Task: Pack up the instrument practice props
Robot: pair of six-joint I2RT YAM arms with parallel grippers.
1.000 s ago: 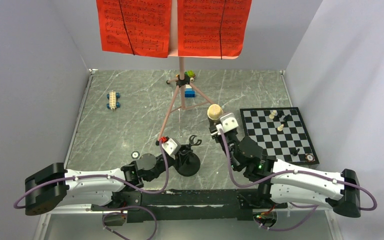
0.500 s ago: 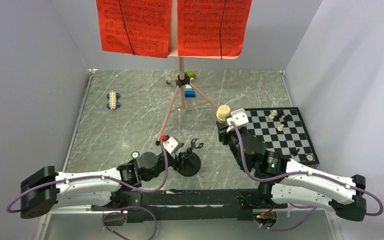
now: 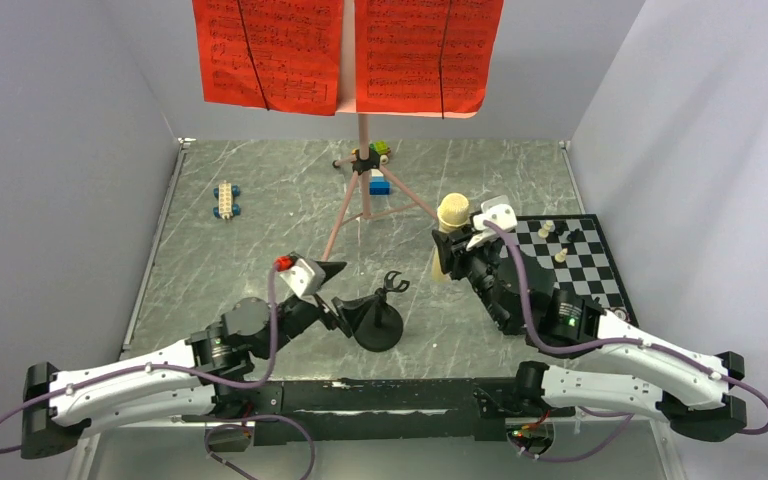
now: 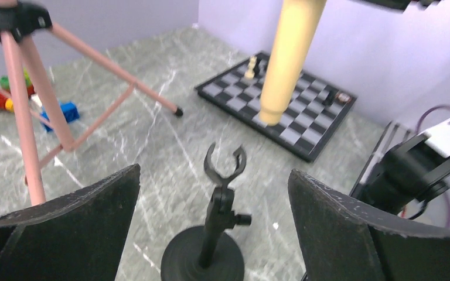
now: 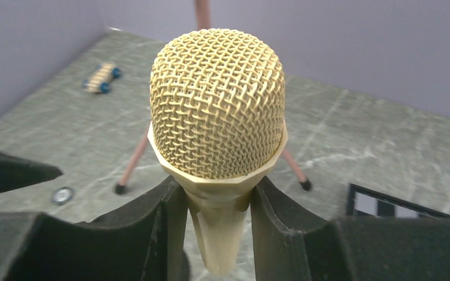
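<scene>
The pink music stand (image 3: 364,135) rises at the back on its tripod, two red sheet-music pages (image 3: 270,55) on its desk. My right gripper (image 3: 457,250) is shut on the beige microphone (image 3: 450,213), holding it upright above the table beside the chessboard. In the right wrist view its mesh head (image 5: 217,105) stands just above the fingers (image 5: 167,216). The black round-base mic stand (image 3: 380,320) stands on the table with its clip empty. My left gripper (image 3: 345,290) is open wide just left of it; in the left wrist view the stand (image 4: 217,225) lies between the spread fingers (image 4: 76,222), untouched.
A chessboard (image 3: 600,290) with a few pieces lies at the right, partly under the right arm. A beige toy car (image 3: 226,200) sits at the back left. Coloured block toys (image 3: 379,183) lie by the tripod hub. Grey walls close in on three sides.
The left gripper opened off the mic stand and drew back to the left. The right gripper carried the microphone slightly up and rightward.
</scene>
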